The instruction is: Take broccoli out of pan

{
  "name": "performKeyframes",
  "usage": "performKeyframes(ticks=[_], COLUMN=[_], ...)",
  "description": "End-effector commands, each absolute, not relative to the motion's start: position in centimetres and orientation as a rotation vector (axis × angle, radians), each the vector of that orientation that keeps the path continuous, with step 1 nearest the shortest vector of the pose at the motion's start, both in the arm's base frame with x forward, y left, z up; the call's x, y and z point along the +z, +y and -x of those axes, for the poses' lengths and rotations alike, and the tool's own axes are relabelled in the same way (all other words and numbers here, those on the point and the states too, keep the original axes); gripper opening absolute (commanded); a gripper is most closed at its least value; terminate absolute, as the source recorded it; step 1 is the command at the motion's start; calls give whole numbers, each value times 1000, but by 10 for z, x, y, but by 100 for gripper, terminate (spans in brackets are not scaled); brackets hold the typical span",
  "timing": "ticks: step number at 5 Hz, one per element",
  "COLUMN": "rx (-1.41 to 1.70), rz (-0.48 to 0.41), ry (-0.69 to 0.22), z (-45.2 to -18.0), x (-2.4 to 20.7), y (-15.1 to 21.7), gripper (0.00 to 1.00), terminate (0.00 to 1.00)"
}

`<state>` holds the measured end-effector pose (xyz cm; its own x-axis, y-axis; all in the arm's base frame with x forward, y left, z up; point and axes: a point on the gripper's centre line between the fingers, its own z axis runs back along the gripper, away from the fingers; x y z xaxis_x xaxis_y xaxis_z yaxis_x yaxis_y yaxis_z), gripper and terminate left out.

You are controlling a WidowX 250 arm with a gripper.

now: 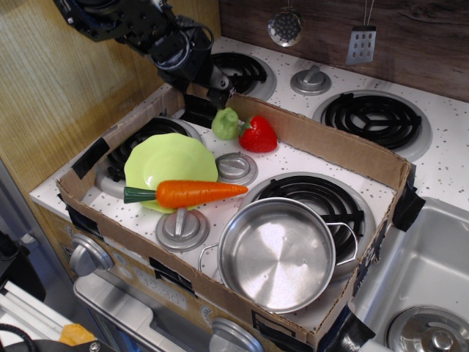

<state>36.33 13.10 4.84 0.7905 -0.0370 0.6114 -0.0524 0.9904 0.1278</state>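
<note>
Effectively done: broccoli (226, 123) out of pan (277, 253), lying on the stovetop just beside, maybe touching, the strawberry (259, 135), near the box's back wall. Pan empty, well apart at the front. Gripper (218, 94) above the broccoli, holding nothing; finger spread too dark to tell. Left: only pulling the arm clear

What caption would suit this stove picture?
Broccoli lies beside a strawberry, outside the empty pan; the gripper hovers above.

No text, label, brand or number can be read — nothing legible is found on any surface.
</note>
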Motion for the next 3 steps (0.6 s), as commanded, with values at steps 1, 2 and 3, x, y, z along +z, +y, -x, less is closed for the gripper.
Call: performKeyframes(ticks=[1,2,3], rx=[30,74,137], rz=[-184,-154,-152], ry=[-666,-607,-558], z=[-366,-362,-355], x=[96,111,128], y=[116,98,73], gripper=[100,100,100], terminate=[0,0,100])
